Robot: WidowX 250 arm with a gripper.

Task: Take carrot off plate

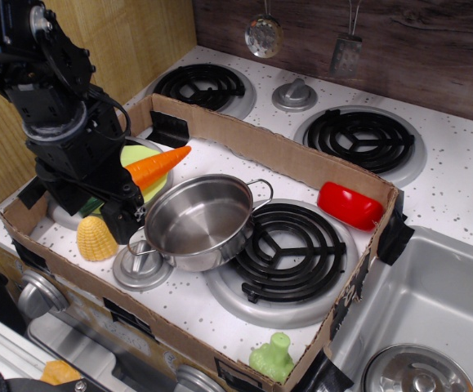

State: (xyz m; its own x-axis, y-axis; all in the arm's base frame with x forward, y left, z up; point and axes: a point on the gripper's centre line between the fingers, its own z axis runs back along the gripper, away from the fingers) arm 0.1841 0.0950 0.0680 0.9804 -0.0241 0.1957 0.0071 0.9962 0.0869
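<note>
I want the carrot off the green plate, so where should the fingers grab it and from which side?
Probably the carrot's thick end, near the gripper, coming from above: it lies across the plate, tip pointing toward the cardboard wall, and the steel pot crowds its near side.

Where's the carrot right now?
The carrot is at left, its thick end under the gripper, lying tilted over the lime-green plate, tip pointing right, just behind the steel pot.

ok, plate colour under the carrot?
Lime green plate; observation.image view, mostly hidden by the arm.
</note>
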